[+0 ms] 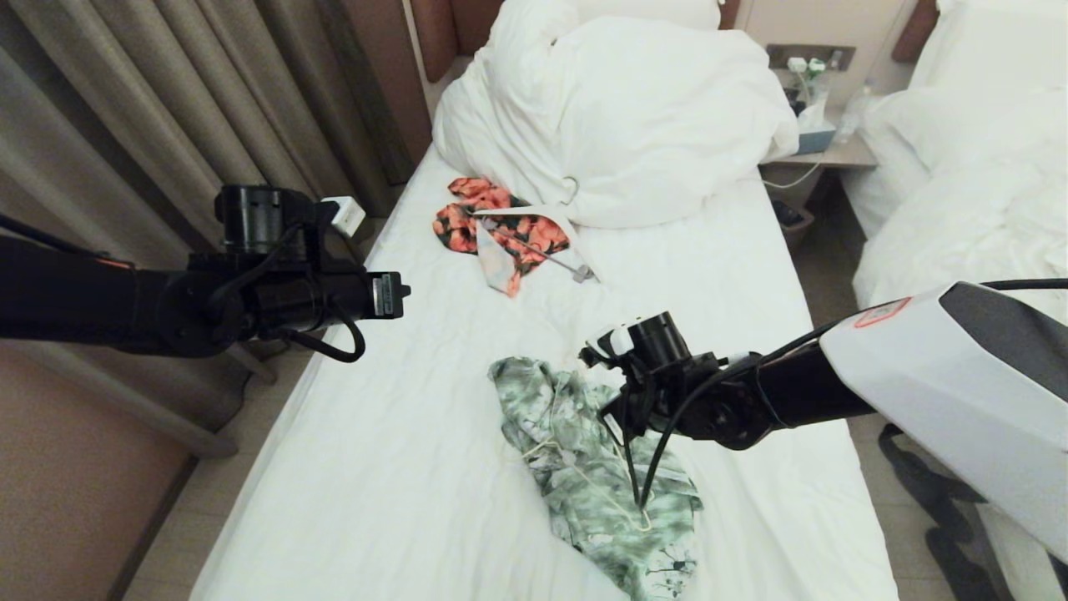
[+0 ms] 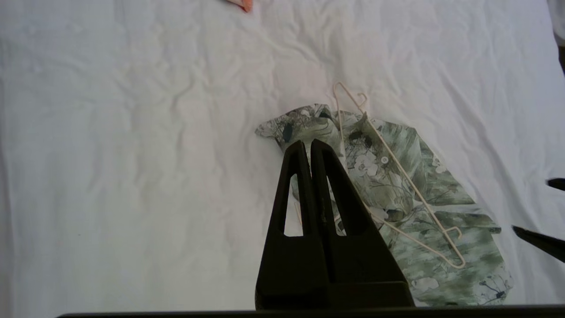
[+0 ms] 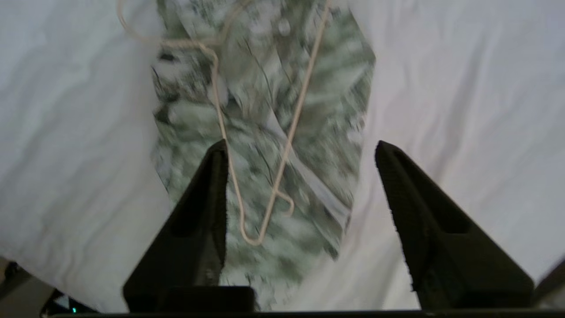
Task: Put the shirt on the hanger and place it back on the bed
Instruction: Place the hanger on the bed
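Risk: hanger [image 2: 399,176] lies on top of the shirt [image 2: 423,207] rather than clearly threaded through it; a lift by the wire could leave the cloth behind.

Risk: thin wire flat on soft fabric, likely to slip from a pinch.

Right claw [image 3: 300,148]: spread wide, empty, directly above shirt and hanger.

Left claw [image 2: 307,148]: closed, empty, raised beside the shirt.

Shirt: crumpled, near end of bed [image 1: 375,467].

Closed left gripper [image 2: 310,145] beside shirt [image 2: 410,207], hanger [image 2: 399,170] lying on it.
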Available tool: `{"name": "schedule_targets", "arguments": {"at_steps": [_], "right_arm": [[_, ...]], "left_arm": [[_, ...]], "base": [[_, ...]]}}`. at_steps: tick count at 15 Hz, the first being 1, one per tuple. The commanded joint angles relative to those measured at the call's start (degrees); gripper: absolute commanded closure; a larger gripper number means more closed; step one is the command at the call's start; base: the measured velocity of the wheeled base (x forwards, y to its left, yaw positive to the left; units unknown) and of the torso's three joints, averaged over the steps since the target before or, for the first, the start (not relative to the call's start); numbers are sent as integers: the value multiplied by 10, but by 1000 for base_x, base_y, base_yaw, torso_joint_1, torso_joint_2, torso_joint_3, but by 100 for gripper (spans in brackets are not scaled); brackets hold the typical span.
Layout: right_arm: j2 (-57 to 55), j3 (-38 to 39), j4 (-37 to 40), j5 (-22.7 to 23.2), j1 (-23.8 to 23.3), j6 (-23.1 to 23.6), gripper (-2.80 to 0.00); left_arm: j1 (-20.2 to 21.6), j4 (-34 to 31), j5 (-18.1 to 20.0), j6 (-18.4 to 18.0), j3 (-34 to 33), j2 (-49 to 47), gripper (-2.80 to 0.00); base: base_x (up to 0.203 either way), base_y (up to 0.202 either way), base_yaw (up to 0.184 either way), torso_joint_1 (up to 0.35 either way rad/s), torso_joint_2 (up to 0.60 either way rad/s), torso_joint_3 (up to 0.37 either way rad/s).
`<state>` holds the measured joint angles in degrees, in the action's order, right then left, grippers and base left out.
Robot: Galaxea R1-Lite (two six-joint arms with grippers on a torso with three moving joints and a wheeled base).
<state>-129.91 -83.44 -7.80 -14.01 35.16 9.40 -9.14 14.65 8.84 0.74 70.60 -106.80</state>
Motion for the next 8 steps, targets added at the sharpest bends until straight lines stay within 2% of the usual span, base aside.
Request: {"name": "schedule_targets", "arguments": {"at_steps": [1,6,8], "right_arm": [[34,45,-10,-8,-4,0,0],[168,183,-38,-41,-27,-46,0],[241,258,-40,-53,-45,-59,0]], "left_arm": [[0,1,0,-1,-6,7,0],[14,2,0,-3,-48,103,0],[18,3,-6,-1,-98,147,0]], "base": [[0,0,0,0,0,0],[0,0,0,0,0,0],[0,0,0,0,0,0]]}}
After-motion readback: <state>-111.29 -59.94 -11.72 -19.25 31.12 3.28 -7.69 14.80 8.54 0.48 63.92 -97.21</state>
